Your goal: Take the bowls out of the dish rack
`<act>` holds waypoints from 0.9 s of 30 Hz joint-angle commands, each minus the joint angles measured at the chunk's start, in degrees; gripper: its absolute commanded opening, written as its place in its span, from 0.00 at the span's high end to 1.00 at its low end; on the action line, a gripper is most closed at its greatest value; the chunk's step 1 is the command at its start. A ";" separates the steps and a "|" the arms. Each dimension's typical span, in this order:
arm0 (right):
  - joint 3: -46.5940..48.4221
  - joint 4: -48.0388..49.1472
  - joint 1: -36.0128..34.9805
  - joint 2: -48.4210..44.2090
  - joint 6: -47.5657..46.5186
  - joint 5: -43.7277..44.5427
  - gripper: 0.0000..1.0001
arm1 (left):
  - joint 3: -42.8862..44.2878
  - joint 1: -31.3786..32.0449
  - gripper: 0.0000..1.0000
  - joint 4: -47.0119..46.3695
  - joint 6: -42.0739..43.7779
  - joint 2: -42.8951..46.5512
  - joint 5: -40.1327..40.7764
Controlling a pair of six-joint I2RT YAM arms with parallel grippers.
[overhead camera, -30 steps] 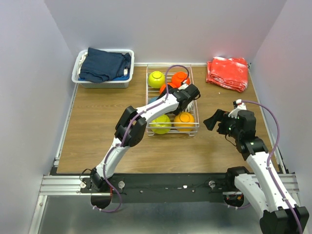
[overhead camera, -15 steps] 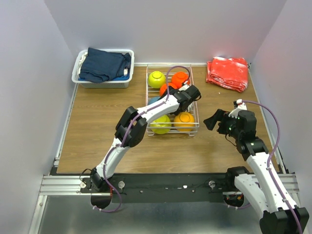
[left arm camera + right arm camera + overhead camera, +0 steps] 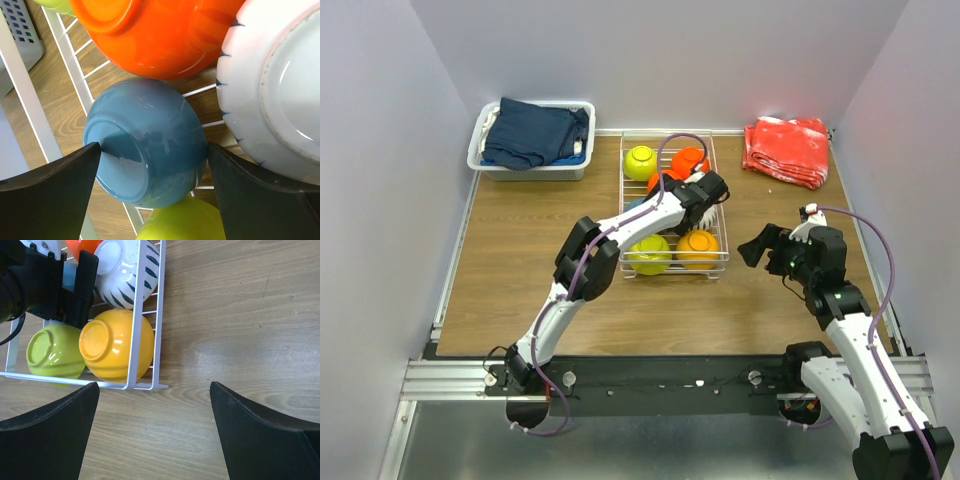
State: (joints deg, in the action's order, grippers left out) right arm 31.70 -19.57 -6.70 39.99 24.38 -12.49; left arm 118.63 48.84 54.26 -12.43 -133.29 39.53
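The blue bowl [image 3: 145, 145] lies tipped on its side in the dish rack [image 3: 65, 60], squarely between the left fingers [image 3: 50, 192]. They are spread wide and do not hold it, one tip by its foot ring and the other by its wall. Just beyond the fingertips sits a red-orange bowl [image 3: 160, 35]. Just outside the right-hand finger is the striped bowl [image 3: 270, 90], underside showing. A yellow-green bowl [image 3: 180, 225] peeks up between the finger roots. The rack stands on the wooden surface [image 3: 240, 315]. The right fingers [image 3: 50, 432] are spread wide with nothing between them, hanging over bare surface just beside the rack's corner. Ahead of their left-hand finger an orange bowl [image 3: 117, 345] lies inside that corner, upside down, with the yellow-green bowl touching it on the far side from the gap
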 commanded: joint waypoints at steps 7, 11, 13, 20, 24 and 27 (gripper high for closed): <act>-1.21 1.20 -0.33 -0.70 -0.48 0.10 0.00 | -2.17 -0.41 0.01 -1.17 -0.67 0.67 -10.79; -1.21 1.12 -0.33 -0.79 -0.56 0.19 0.00 | -2.09 -0.85 0.01 -1.44 -1.02 1.46 -11.84; -1.21 1.11 -0.33 -0.88 -0.48 0.27 0.00 | -2.43 -0.94 0.01 -1.96 -1.63 1.72 -10.45; -1.21 1.20 -0.24 -0.79 -0.56 0.10 0.00 | -2.44 -0.94 0.01 -1.26 -2.34 -1.00 -3.41; -1.12 1.20 -0.24 -0.53 -0.56 0.01 0.00 | -2.79 -0.68 0.01 -0.82 -2.43 -2.67 -1.21; -1.12 1.38 -0.33 -0.44 -0.56 -0.16 0.00 | -2.96 -0.50 0.01 -0.47 -2.34 -3.55 -0.68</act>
State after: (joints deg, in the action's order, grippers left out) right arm 31.42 -19.33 -6.70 39.72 24.40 -12.49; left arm 117.56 48.10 53.25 -12.80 -132.55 38.83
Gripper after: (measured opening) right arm 0.998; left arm 0.991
